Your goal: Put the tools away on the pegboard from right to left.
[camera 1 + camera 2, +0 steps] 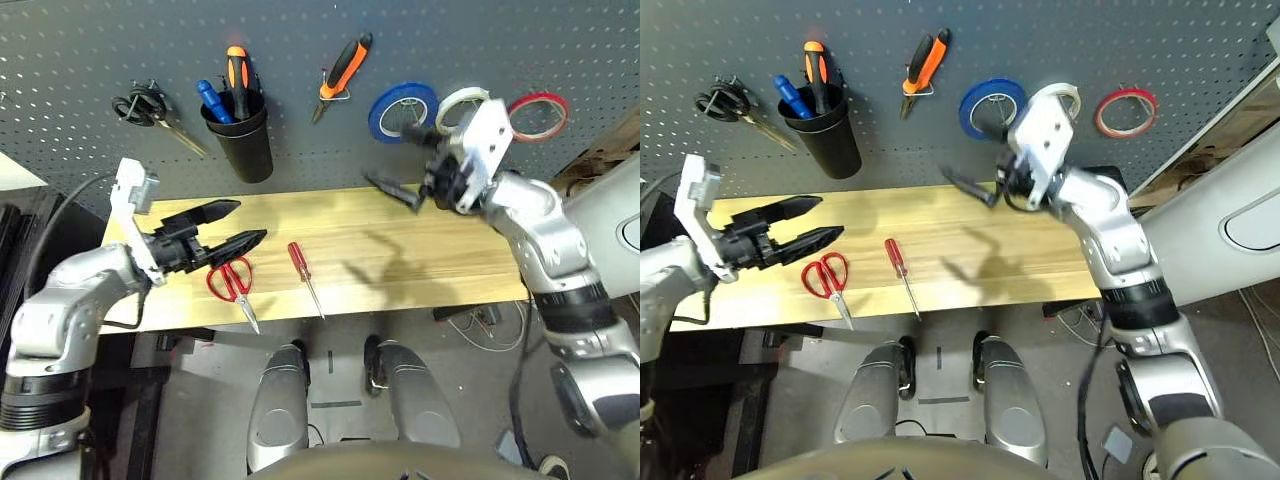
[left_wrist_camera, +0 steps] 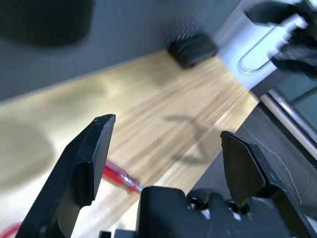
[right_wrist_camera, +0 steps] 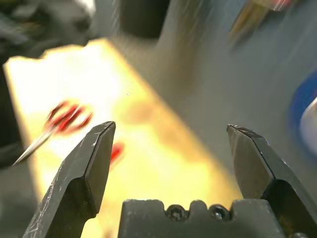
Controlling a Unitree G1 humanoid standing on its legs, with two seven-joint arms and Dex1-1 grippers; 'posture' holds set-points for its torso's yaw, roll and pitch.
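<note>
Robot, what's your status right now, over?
Both hands open and empty: left hand, right hand. Red tape ring and pliers hung on pegboard. Screwdriver and red scissors on table, unobstructed.

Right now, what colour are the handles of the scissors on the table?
Red; the scissors show best in the left eye view.

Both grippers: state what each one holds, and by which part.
Nothing is held. The left gripper and the right gripper are both open and empty.
</note>
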